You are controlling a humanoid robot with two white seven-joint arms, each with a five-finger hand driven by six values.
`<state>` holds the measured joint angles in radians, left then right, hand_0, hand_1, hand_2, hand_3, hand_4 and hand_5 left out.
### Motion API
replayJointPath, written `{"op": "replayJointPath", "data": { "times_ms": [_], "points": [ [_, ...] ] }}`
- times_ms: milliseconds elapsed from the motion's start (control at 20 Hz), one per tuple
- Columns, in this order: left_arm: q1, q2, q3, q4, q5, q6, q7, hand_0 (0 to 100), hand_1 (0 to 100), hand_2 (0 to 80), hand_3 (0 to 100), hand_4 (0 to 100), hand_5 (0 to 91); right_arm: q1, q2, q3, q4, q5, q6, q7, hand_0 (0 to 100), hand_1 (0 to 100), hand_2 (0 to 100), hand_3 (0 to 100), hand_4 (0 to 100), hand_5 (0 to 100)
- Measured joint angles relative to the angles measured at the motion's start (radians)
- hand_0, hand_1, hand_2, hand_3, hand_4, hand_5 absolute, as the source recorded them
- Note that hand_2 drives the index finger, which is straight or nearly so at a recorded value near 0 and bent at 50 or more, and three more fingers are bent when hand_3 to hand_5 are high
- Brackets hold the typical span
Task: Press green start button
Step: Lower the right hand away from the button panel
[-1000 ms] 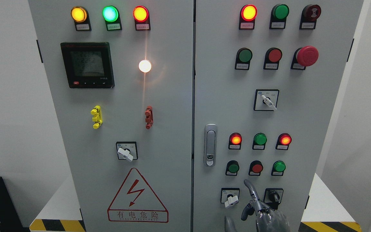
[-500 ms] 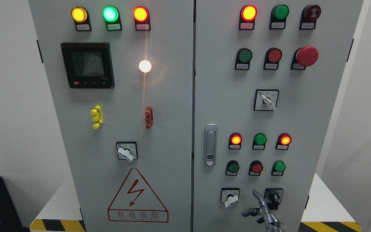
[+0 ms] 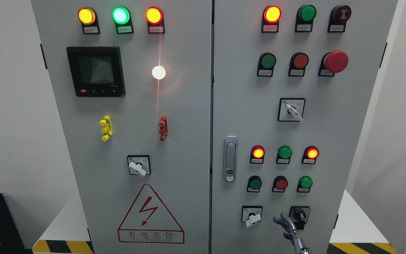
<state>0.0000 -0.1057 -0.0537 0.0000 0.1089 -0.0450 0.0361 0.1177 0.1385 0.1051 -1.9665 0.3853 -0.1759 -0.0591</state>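
Note:
The grey control cabinet (image 3: pixel 189 106) fills the head view. Its right door carries green push buttons: one in the upper row (image 3: pixel 268 60) and two in the lower row, on the left (image 3: pixel 255 183) and on the right (image 3: pixel 305 182), with a red button (image 3: pixel 281 183) between them. My right hand (image 3: pixel 289 227) shows only partly at the bottom edge. It is below the lower button row, between two rotary switches (image 3: pixel 252 217) (image 3: pixel 299 214), and touches no button. The rest of the hand is cut off by the frame. My left hand is out of view.
A red mushroom emergency stop (image 3: pixel 336 61) sticks out at the upper right. A door handle (image 3: pixel 230 158) sits near the door seam. The left door has a meter display (image 3: pixel 96 71), lit indicator lamps and a warning triangle (image 3: pixel 150 215). Yellow-black floor tape (image 3: pixel 62 246) lies at the base.
My right hand has dropped down and a little to the right, away from the lower button row, and is now mostly out of the frame. The lamps look unchanged.

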Motion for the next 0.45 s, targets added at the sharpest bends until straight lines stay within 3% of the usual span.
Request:
{"op": "replayJointPath", "data": {
  "times_ms": [450],
  "points": [
    [0.0, 0.0, 0.0, 0.0, 0.0, 0.0, 0.0, 12, 56, 0.0, 0, 0, 0.0, 0.003, 0.0, 0.004, -0.013, -0.099, 0.013, 0.016, 0, 3, 0, 0, 0, 0]
  ]
}}
